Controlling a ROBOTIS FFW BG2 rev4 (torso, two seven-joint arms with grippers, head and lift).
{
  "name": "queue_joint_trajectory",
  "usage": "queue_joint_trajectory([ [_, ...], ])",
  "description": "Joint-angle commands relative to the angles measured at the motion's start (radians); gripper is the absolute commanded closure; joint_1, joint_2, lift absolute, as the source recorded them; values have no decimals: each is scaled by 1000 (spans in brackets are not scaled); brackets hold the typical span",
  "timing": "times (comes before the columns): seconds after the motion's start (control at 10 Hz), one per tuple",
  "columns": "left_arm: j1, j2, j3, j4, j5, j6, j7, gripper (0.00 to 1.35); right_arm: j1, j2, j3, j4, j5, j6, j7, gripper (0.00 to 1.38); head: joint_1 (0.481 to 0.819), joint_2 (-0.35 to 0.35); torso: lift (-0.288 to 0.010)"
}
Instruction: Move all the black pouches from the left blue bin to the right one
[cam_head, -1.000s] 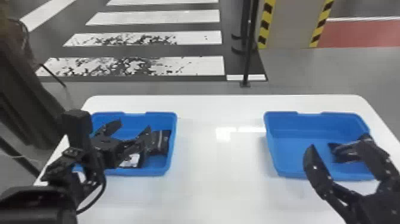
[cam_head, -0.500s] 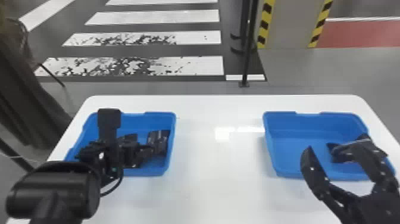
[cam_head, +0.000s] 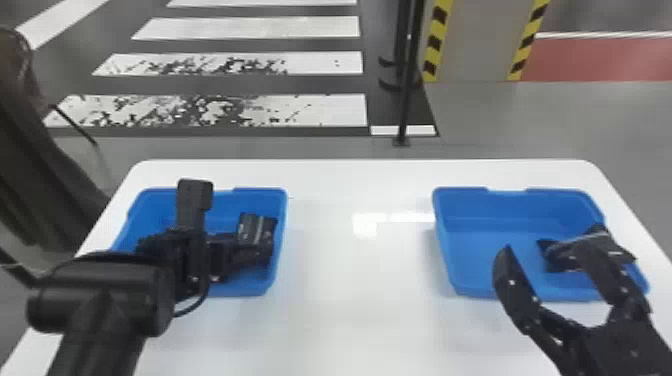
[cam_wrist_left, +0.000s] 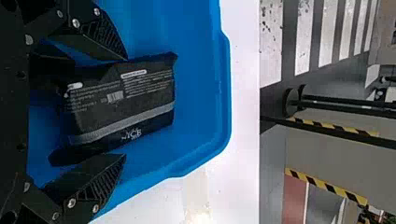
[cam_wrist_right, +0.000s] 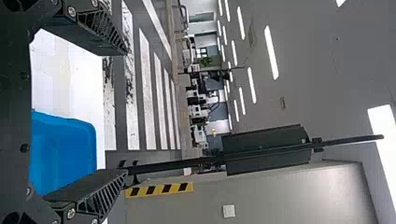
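The left gripper (cam_wrist_left: 125, 107), with two flat black fingers, stands spread wide with nothing clamped, its tips either side of a soft black pouch with a pale grey band (cam_wrist_left: 149, 93). That pouch lies inside the blue plastic left bin (cam_head: 262, 192), near its right-hand wall, straight ahead of the palm and reaching past the fingertips. Its long axis runs roughly the way the fingers point, slightly aslant, so closing would pinch it across its narrower width. One finger sits right by the pouch's left edge; whether they touch, I cannot tell. The left arm is much the nearer, and closing looks like the next step. The left wrist view gives the printed face and banded length; in the head view the arm covers part of that bin, but the way across the white table (cam_head: 360, 310) is plain. Well apart, the black right gripper (cam_head: 542, 250) waits, fingers parted, by the blue plastic right bin (cam_head: 500, 205), where a dark pouch (cam_head: 556, 262) lies partly hidden behind a finger.
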Motion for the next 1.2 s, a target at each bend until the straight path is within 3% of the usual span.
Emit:
queue_joint_trajectory([
  [0.0,-8,2,-10,20,4,-4,-4,630,0,0,0,3,-4,1,0,130,695,35,-140],
  [0.1,-3,0,-6,20,0,-48,-3,924,0,0,0,3,-8,1,2,130,695,30,-140],
  [0.2,-3,-3,-4,20,-6,-83,-1,955,0,0,0,3,-8,3,2,128,695,29,-140],
  [0.3,5,-2,-10,20,-30,-124,-3,1124,0,0,0,3,-10,3,2,130,695,30,-140],
  [0.5,27,-2,4,6,-14,-151,-18,1119,2,0,0,3,-14,5,6,142,695,32,-140],
  [0.8,201,9,72,-284,22,-97,-43,1119,-7,-2,0,1,-42,23,34,142,695,41,-140],
  [1.1,336,17,64,-502,148,-124,-72,1118,-56,-23,28,6,-124,45,95,142,695,45,-140],
])
